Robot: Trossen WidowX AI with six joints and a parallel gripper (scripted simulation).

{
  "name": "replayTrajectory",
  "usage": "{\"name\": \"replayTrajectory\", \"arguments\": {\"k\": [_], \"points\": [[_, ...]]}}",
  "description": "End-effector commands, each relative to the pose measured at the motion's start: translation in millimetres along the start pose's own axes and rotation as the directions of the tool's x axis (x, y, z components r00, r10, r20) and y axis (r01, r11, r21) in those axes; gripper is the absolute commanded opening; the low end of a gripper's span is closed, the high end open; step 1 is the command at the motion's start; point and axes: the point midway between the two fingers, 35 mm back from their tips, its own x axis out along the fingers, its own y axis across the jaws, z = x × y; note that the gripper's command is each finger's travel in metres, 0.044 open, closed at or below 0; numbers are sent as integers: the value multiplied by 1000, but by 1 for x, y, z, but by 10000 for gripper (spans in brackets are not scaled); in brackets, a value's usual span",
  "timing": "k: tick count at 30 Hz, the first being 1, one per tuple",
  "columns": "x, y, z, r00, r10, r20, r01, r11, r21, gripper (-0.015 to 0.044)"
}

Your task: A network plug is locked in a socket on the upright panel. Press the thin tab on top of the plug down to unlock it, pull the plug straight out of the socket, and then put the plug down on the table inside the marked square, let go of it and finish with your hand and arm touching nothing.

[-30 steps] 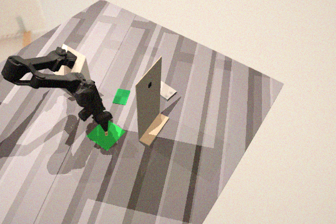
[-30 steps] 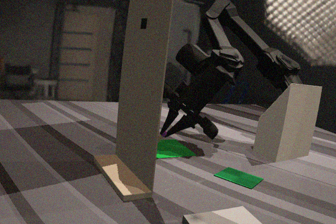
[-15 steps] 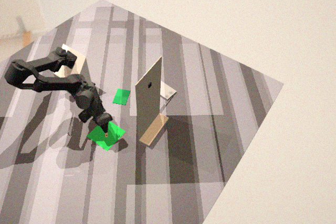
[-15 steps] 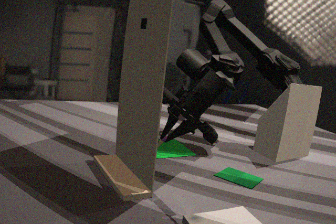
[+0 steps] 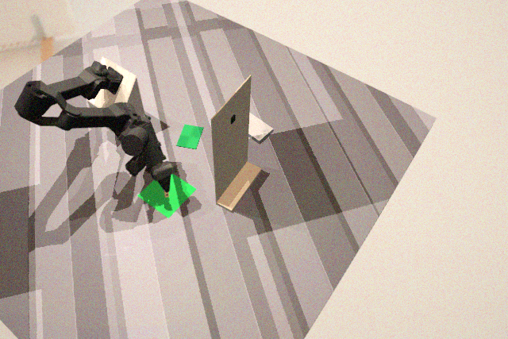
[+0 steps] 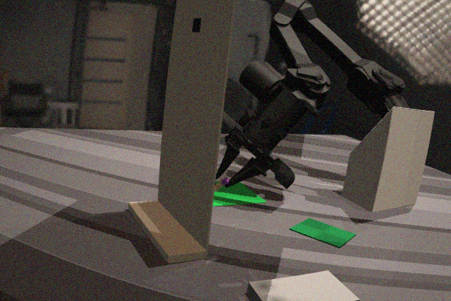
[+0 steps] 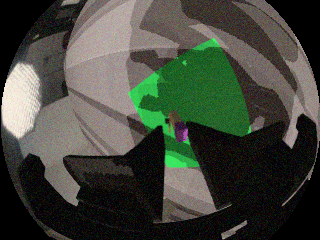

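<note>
The plug, purple with a tan end (image 6: 225, 181) (image 7: 181, 132), lies between the fingertips, over the large green square (image 5: 184, 190) (image 6: 251, 197) (image 7: 210, 85). In the top view only a small tan bit of it shows below the fingers. My gripper (image 5: 167, 192) (image 6: 221, 182) (image 7: 174, 128) is partly open, pointing down at a slant. In the wrist view a gap shows between the left finger and the plug; the right fingertip is very close to it. I cannot tell whether the plug rests on the table. The upright panel (image 5: 229, 142) (image 6: 192, 108) has an empty dark socket (image 5: 232, 118) (image 6: 196, 25).
A tan strip (image 5: 240, 187) (image 6: 167, 232) lies at the panel's foot. A smaller green patch (image 5: 190, 136) (image 6: 322, 232) lies between the arm and the panel. A pale flat block (image 5: 259, 128) (image 6: 302, 286) is behind the panel. A tall pale block (image 5: 130, 81) (image 6: 404, 159) stands by the arm's base.
</note>
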Motion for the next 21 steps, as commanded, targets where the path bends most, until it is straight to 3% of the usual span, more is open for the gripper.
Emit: {"name": "replayTrajectory", "arguments": {"k": [1,21], "points": [[0,0,0,1000,0,0,0,1000,0,156],[-19,1,-1,1000,-1,-3,1,1000,-1,156]]}}
